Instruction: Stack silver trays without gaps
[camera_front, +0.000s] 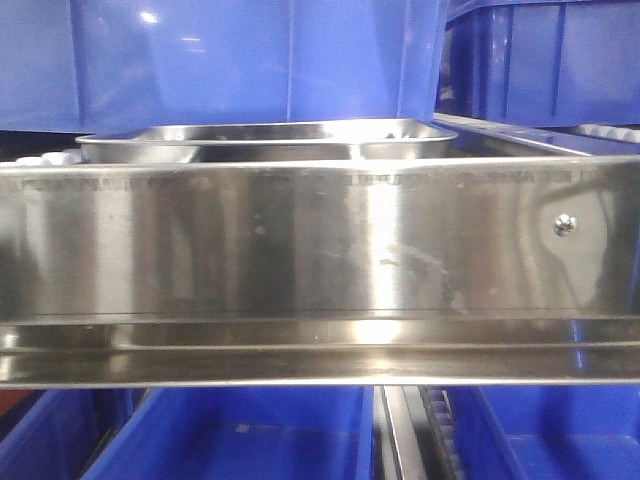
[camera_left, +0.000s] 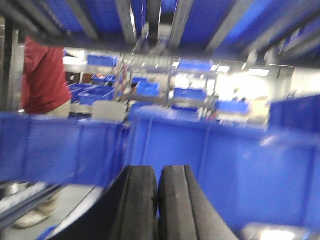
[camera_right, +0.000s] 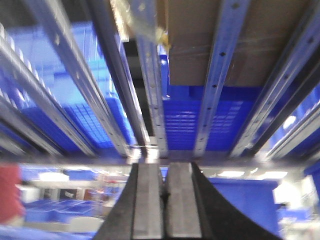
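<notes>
In the front view, silver trays (camera_front: 270, 140) lie on the shelf just behind the broad steel rail (camera_front: 320, 250); I see a large tray's rolled rim and another rim (camera_front: 140, 148) nested at its left. No gripper appears in that view. In the left wrist view my left gripper (camera_left: 158, 172) is shut with nothing between its black fingers (camera_left: 141, 200), facing blue bins. The right wrist view shows my right gripper (camera_right: 164, 167) shut and empty, tilted up toward the underside of a shelf. A blurred silver tray edge shows at the lower right of the left wrist view.
Blue plastic bins (camera_front: 250, 60) stand behind and above the trays, and more bins (camera_front: 250, 435) sit below the rail. A person in a red shirt (camera_left: 42, 75) stands at the left. Metal shelf slats (camera_right: 150, 90) run overhead, with a cardboard box (camera_right: 200, 40) on them.
</notes>
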